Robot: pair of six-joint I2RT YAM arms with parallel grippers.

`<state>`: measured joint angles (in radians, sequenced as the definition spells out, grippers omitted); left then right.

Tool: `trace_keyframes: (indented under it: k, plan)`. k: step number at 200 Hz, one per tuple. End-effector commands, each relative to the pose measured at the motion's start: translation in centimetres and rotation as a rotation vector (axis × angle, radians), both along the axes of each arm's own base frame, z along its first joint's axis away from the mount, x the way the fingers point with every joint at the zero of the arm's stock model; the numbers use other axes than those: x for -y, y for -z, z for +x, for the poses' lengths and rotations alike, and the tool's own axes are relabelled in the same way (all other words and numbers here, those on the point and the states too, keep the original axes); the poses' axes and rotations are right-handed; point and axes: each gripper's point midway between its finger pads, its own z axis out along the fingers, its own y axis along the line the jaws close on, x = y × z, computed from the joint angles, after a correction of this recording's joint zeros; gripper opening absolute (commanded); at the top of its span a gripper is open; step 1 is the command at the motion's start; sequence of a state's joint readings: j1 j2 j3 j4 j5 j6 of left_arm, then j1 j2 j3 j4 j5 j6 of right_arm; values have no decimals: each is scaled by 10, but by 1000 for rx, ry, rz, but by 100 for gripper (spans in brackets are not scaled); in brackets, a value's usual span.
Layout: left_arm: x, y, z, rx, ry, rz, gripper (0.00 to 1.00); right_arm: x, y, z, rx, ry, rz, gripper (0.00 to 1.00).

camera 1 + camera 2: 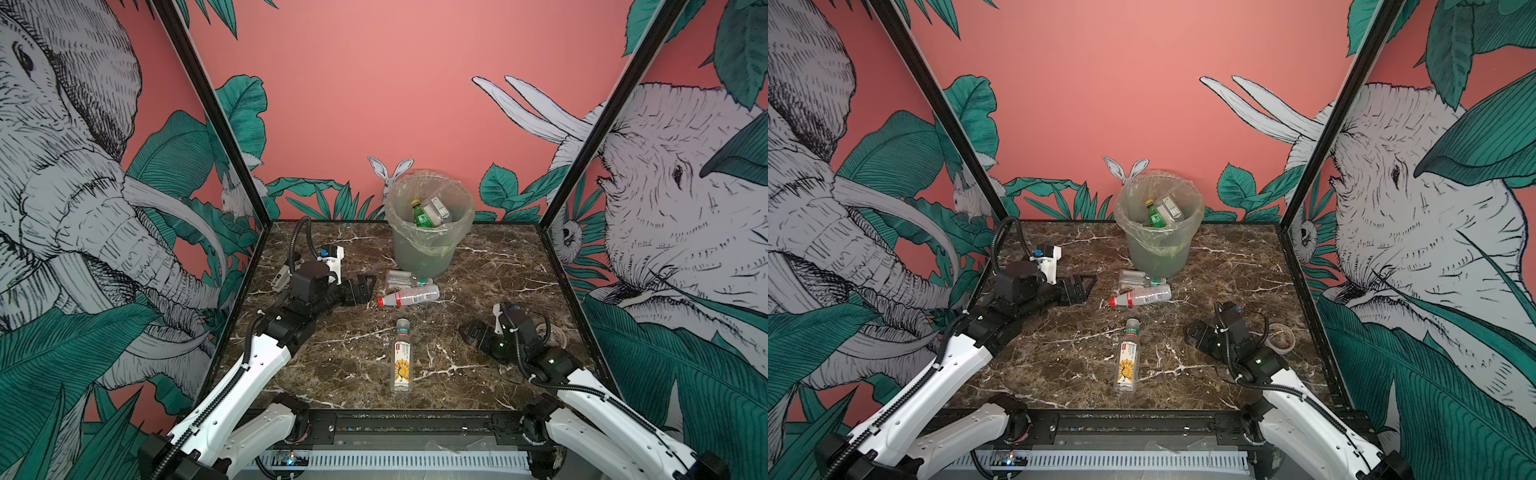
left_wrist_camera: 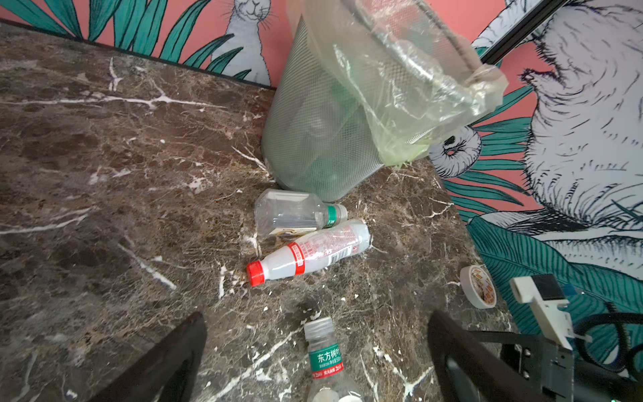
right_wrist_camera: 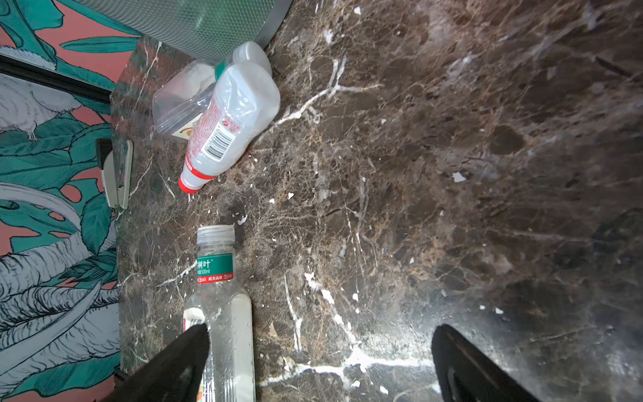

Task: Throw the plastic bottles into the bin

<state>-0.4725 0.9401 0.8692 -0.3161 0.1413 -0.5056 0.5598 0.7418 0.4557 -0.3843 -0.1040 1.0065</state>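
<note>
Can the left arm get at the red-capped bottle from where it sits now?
Probably yes. The left gripper is open, facing the red-capped bottle across bare table. Only the clear bottle lies right beside it, on the side of the bin.

clear bottle (image 2: 325, 362) and stapler (image 1: 281, 277) partly hidden

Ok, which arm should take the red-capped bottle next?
Left, probably. The left tool, open, is closest to the red-capped bottle and faces its cap end, with the bin just beyond. The right tool, also open, is farther off, nearer the peacock-label bottle.
</note>
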Motion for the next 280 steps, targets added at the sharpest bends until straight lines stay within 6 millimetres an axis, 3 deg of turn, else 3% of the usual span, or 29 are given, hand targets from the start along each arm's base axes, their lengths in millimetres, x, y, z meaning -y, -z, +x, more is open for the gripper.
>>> trace_keyframes:
  k: [1, 118, 194, 280]
  plan:
    - [-10, 10, -7, -25, -38, 10, 99, -1, 8, -4, -17, 28, 16, 99]
    - [-39, 76, -27, -186, -149, 103, 99, -53, 5, -13, -11, -73, 1, 99]
    - [-52, 92, -37, -258, -187, 147, 99, -106, -3, -16, -1, -158, 7, 99]
    - [-57, 114, -44, -340, -226, 138, 99, -146, -5, -15, 10, -210, -77, 99]
